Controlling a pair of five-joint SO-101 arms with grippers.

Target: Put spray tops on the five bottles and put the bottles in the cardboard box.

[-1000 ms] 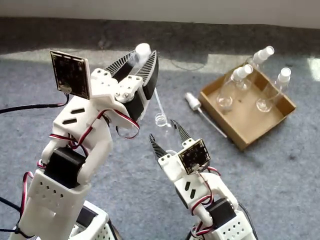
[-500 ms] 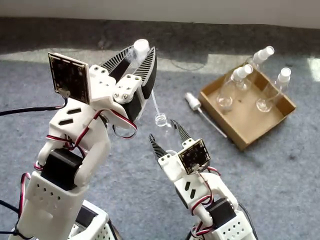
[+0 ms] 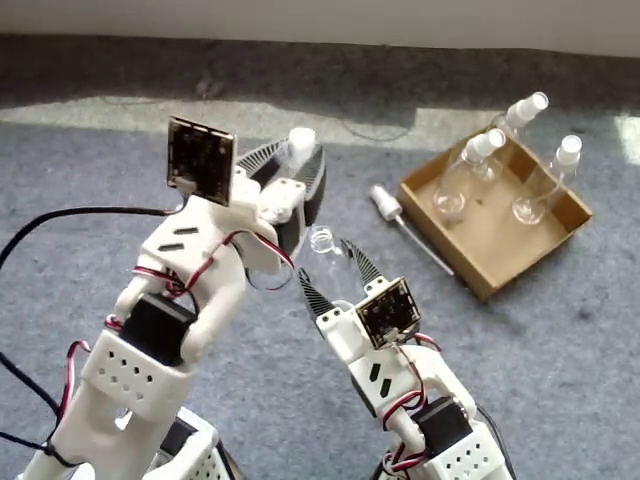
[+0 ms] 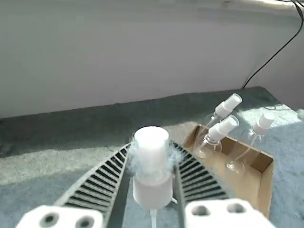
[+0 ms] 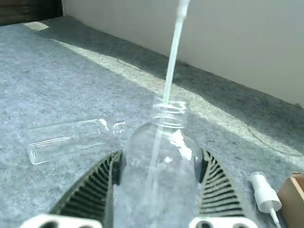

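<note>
Grey carpeted counter in sun and shade, pale wall behind. Left hand raised above the counter, pinching a top by its collar, white cap upward, thin tube hanging down. Right hand just beneath, pressed on both sides of a clear bottle held upright, neck open. Tube end down inside that neck, collar well above the rim. Near the right hand, a second bottle, uncapped, on its side on the counter. Between the hands and the box, a loose top lying flat, its tube running beside the box's near wall. In the box, three capped bottles, tilted, caps poking over the far wall. Black cable across the counter by the left arm.
</note>
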